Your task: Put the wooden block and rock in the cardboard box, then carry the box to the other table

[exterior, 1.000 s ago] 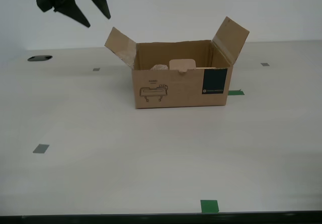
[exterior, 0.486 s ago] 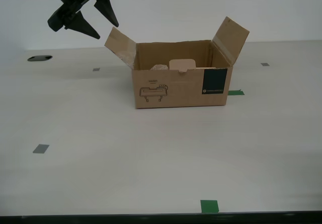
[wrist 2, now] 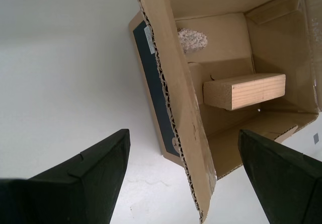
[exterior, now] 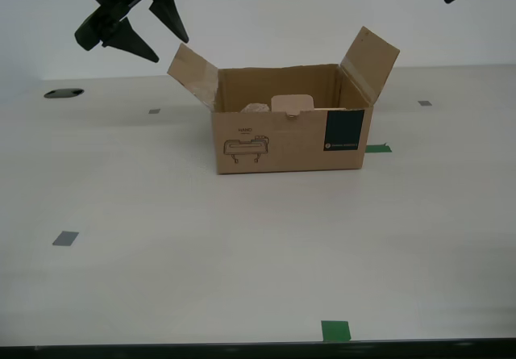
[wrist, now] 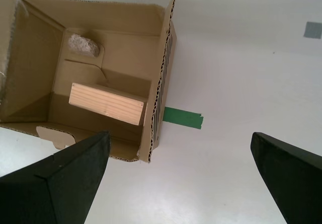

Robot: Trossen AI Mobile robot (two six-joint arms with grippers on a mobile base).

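Green tape (exterior: 335,330) and grey tape (exterior: 65,238) mark the table (exterior: 242,270).

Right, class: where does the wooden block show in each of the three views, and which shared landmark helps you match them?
Exterior view: the wooden block is mostly hidden behind the front wall of the cardboard box.
First wrist view: the block is inside the open box, long side showing.
Second wrist view: the block is inside the box, end grain visible.
Shared landmark: the rock, near the block inside the box in every view.

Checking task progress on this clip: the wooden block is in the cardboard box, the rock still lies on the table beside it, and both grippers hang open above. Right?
Not quite. The rock is inside the cardboard box too, near the wooden block, as both wrist views show. The rest holds.
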